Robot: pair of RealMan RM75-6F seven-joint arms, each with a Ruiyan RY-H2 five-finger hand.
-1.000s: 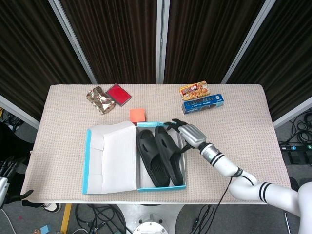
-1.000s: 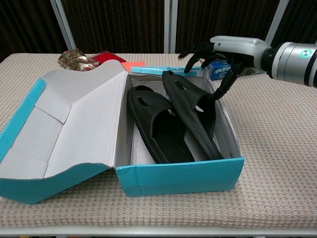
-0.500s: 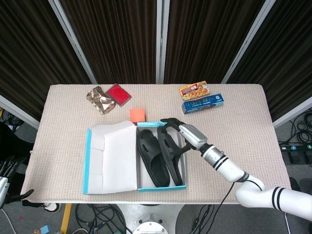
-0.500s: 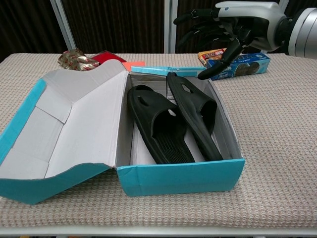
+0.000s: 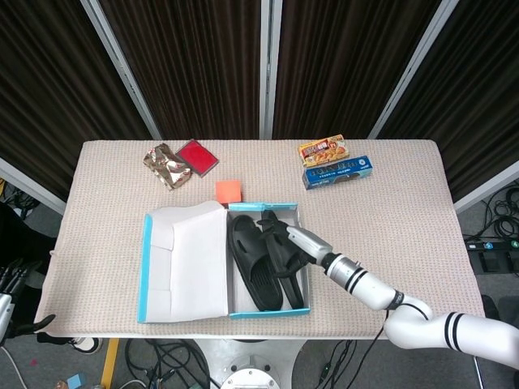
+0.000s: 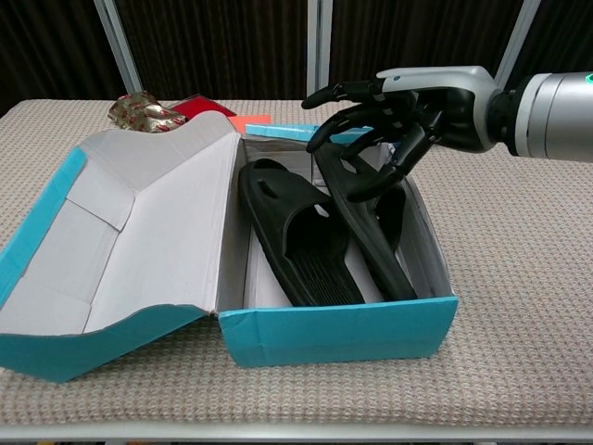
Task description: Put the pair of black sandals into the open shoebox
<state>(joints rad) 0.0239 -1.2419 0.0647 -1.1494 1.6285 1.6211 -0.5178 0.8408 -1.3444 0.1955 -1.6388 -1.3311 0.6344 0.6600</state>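
At frame centre, the right robot hand (image 6: 389,116) hovers empty, fingers spread, directly above the tilted right sandal (image 6: 366,218), whose long axis runs along the shoebox (image 6: 343,329).

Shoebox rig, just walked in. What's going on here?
Both black sandals already lie inside the open shoebox, its lid folded out to the left. The right hand hovers over the far end of the box with its fingers spread above the right-side sandal, which sits tilted on edge against the box wall; whether it touches is unclear. The left hand is barely visible at the head view's edge, away from the table.
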